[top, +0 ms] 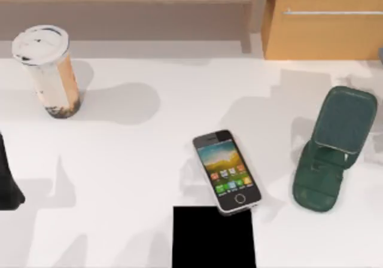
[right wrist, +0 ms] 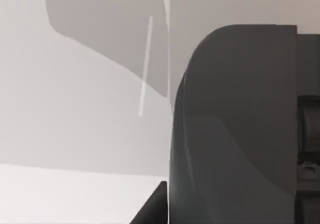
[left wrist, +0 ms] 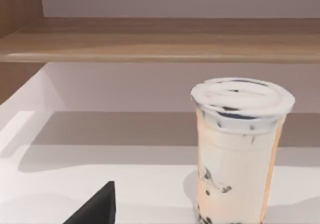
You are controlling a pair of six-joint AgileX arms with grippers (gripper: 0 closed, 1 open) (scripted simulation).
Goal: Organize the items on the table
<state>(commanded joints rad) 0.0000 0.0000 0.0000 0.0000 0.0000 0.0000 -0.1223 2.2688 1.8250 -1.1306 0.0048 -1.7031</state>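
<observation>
**Left gripper closest to the cup, phone waiting mid-table**

Our left gripper [top: 7, 178] sits at the top view's left edge, below and left of the drink cup [top: 46, 70]; we see just a dark sliver of it, so we cannot tell how far its fingers stand apart or whether it holds anything. From the left wrist camera the cup [left wrist: 240, 149] stands upright straight ahead of us, white lid on, with one dark fingertip [left wrist: 97, 206] low in the foreground and clearly apart from it.

Taking the cup as our landmark and moving rightward: the smartphone [top: 226, 171] lies flat, screen up, well to the right of the cup and nearer the front edge of the table [top: 119, 160]. Its long axis runs from back-left to front-right, and its lower end touches or overlaps the black square pad [top: 213, 237]. Farther right again stands the dark green phone stand [top: 335, 151], just beside the phone (its back rest tilted up).

The right wrist view gives us a dark grey body close up, and we cannot read our right gripper's state from it.

We judge the cup the left arm's natural first target: it lies up and slightly right of that gripper, far nearer than the phone.
</observation>
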